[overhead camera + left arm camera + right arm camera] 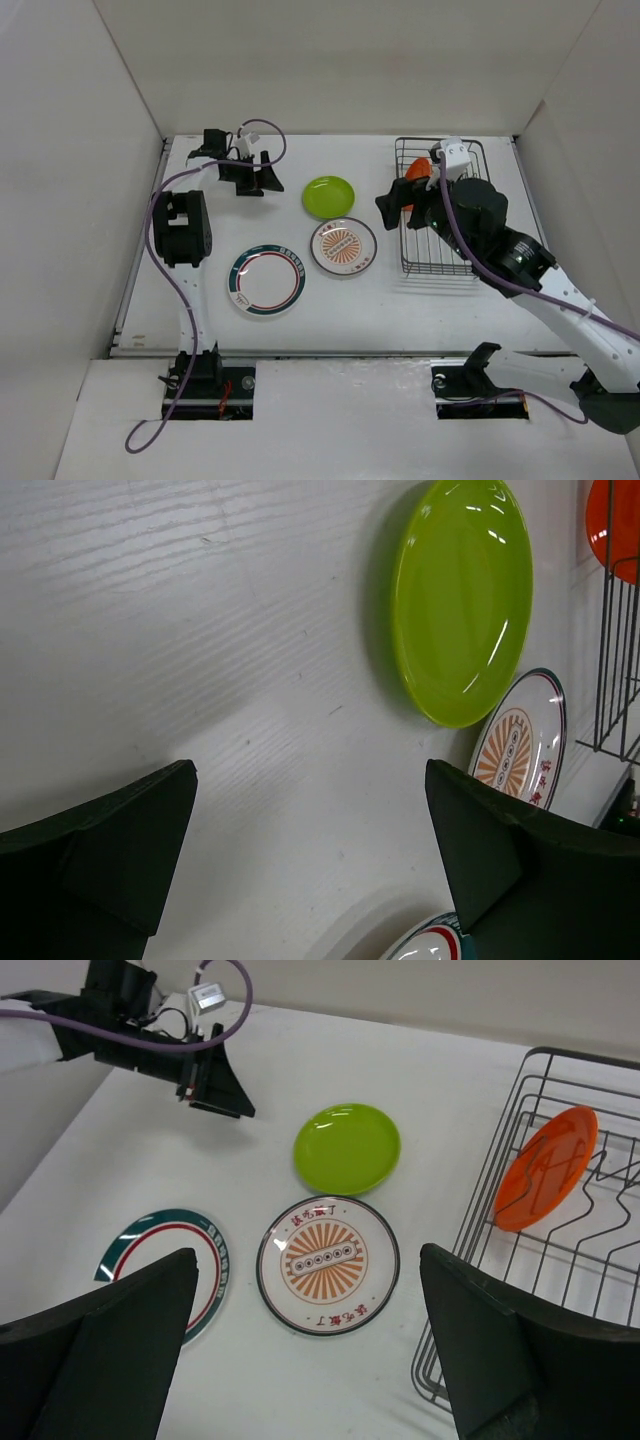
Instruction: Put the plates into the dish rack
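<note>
Right gripper (307, 1252): fingers spread wide, nothing between them. It hangs above the white table (420, 310), at the left edge of the dish rack (437, 268), with the patterned plate (343, 246) off to its left and nearer.

Left gripper (310, 765): jaws also wide apart and empty, over bare table at the far left, well apart from the rack.

Orange plate (545, 1165): already in the rack, standing on edge and tilted against the wire prongs at the far end.

Lime green plate (329, 196): flat on the table, left of the rack.

Patterned plate lies flat just nearer than the lime one; the two are close or just touching.

Green-rimmed white plate (266, 280): flat on the table, left of the patterned plate, near it.
</note>
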Robot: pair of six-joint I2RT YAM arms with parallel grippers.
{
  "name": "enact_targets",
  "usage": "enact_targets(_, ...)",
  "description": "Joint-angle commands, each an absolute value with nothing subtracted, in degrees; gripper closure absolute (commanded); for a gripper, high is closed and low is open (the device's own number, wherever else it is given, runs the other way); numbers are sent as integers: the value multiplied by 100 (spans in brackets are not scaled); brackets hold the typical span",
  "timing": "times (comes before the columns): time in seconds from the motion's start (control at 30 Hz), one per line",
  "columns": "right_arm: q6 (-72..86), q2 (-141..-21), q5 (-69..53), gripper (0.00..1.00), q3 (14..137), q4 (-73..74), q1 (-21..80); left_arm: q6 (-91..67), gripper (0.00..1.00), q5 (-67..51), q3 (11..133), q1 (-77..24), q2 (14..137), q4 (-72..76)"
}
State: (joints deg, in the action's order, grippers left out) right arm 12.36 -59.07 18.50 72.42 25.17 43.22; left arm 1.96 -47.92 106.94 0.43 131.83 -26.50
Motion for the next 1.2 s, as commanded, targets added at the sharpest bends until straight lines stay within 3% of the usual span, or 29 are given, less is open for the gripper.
enact_targets(0.0, 1564, -5713, 1811, 4, 7129, 2381, 4473, -193, 4, -5387, 11214, -87, 13332, -2698)
enact_targets(0.13, 1758, -5599, 1811, 4, 6961, 2496, 4579, -255, 6, -5440, 11399, -237, 13613, -2698)
enact_targets(0.2, 1907, -5599, 1811, 4, 6838, 2496, 4579, -316, 12, -5440, 11399, -377, 13675, -2646)
enact_targets(0.7, 2127, -5599, 1740, 5, 6724, 2558, 4685, -694, 31, -5001, 11355, -861, 14142, -2312)
enact_targets(0.93, 2127, -5546, 1740, 5, 6724, 2505, 4685, -861, 55, -4737, 11303, -861, 14194, -2206)
enact_targets(1.17, 2127, -5379, 1740, 5, 6487, 2558, 4685, -966, 57, -4624, 11355, -976, 14300, -2206)
